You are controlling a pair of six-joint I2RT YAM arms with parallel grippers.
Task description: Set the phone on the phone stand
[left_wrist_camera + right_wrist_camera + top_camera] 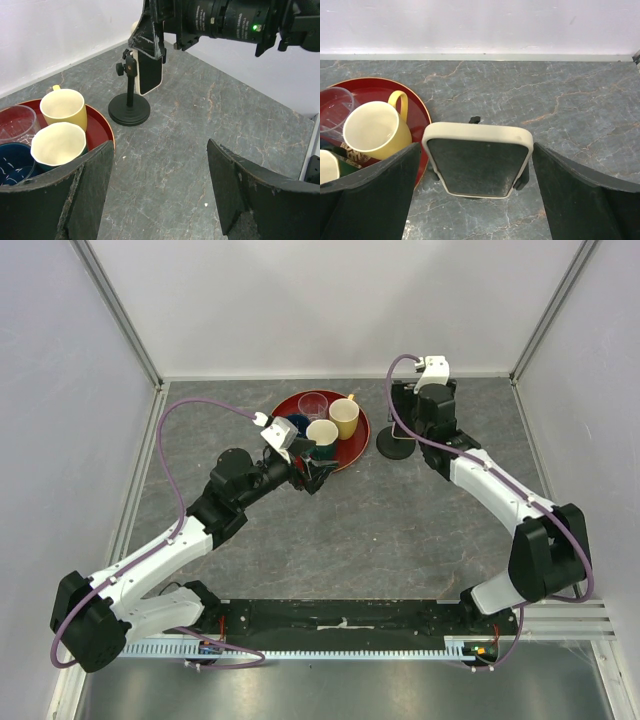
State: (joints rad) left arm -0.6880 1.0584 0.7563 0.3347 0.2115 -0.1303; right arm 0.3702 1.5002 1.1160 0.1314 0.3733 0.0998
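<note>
The phone (477, 160), dark screen in a pale case, stands upright in the cradle of the black phone stand (521, 180). The stand's round base (396, 447) sits just right of the red tray. My right gripper (476, 145) points nearly level at the phone's top, one finger against each side edge. In the left wrist view the phone (150, 75) hangs on the stand (129, 110) under the right gripper (149, 47). My left gripper (160, 150) is open and empty over bare table, at the tray's near right rim (315, 475).
The red round tray (290, 405) holds a yellow mug (344, 418), a cream cup (322, 432), a clear glass (313, 405) and a dark blue cup (297, 427). White walls close the back and both sides.
</note>
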